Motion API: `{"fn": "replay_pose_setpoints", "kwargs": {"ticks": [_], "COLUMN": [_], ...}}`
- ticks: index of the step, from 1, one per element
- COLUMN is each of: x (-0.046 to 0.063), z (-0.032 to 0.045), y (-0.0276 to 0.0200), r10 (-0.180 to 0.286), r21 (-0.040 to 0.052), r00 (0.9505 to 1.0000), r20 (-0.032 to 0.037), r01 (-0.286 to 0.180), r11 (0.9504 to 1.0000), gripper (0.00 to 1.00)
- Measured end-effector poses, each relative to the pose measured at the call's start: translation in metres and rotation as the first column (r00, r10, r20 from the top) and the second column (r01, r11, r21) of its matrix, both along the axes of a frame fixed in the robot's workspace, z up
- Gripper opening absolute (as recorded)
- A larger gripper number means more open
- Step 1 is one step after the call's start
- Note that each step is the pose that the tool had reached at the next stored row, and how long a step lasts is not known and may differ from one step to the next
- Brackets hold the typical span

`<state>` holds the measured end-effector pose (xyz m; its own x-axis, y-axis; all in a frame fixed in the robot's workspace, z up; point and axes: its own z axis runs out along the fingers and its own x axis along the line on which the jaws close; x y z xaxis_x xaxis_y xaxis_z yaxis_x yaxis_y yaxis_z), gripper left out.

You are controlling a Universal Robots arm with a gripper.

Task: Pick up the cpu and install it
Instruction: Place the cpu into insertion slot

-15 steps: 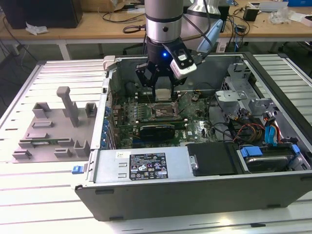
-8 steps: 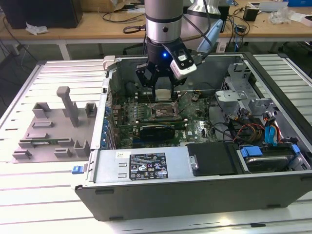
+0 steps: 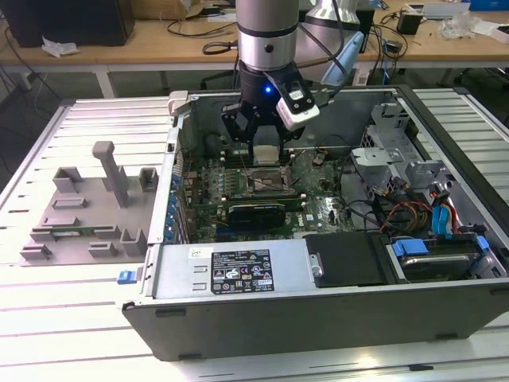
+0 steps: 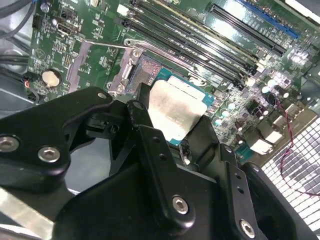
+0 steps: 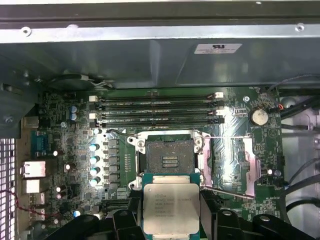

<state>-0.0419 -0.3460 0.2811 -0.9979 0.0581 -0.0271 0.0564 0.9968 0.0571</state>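
The cpu (image 3: 266,153) is a flat square chip with a silver top, and my gripper (image 3: 265,146) is shut on it inside the open computer case (image 3: 151,263). It hangs a little above the motherboard, over the near edge of the open socket (image 3: 266,181). In the first wrist view the cpu (image 5: 171,207) sits between the black fingers (image 5: 124,220), just short of the bare socket (image 5: 169,157), whose retention frame (image 5: 227,165) is swung open to one side. In the second wrist view the cpu (image 4: 172,112) is slightly tilted beside the socket (image 4: 145,70).
Memory slots (image 5: 157,110) run along the socket's far side. A grey fixture tray (image 3: 87,207) lies on the exterior view's left. The power supply (image 3: 238,270), a drive bay (image 3: 433,259) and loose cables (image 3: 413,215) fill the case's front and right.
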Motion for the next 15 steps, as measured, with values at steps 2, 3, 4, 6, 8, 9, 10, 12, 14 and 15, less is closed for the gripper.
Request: {"fn": "replay_pose_setpoints", "kwargs": {"ticks": [2, 3, 4, 6, 8, 9, 10, 12, 14, 15], "x": [0.0000, 0.0000, 0.0000, 0.0000, 0.0000, 0.0000, 0.0000, 0.0000, 0.0000, 0.0000], "z": [0.0000, -0.0001, -0.0002, -0.0002, -0.0003, -0.0003, -0.0004, -0.0006, -0.0006, -0.0007], "y": [0.0000, 0.0000, 0.0000, 0.0000, 0.0000, 0.0000, 0.0000, 0.0000, 0.0000, 0.0000], "r10": [-0.035, -0.109, -0.139, -0.191, -0.236, -0.264, -0.303, -0.372, -0.417, -0.436], "r21": [0.0001, -0.0001, 0.0000, -0.0001, 0.0000, -0.0001, 0.0000, -0.0001, -0.0001, -0.0001], "r00": [0.9994, 0.9941, 0.9903, 0.9815, 0.9718, 0.9645, 0.9531, 0.9281, 0.9091, 0.9001], "r20": [0.0000, 0.0000, -0.0001, -0.0001, -0.0001, -0.0001, -0.0001, -0.0001, -0.0001, -0.0001], "r01": [0.035, 0.109, 0.139, 0.191, 0.236, 0.264, 0.303, 0.372, 0.417, 0.436], "r11": [0.9994, 0.9941, 0.9903, 0.9815, 0.9718, 0.9645, 0.9531, 0.9281, 0.9091, 0.9001], "gripper": [0.55, 0.55, 0.55, 0.55, 0.55, 0.55, 0.55, 0.55, 0.55, 0.55]}}
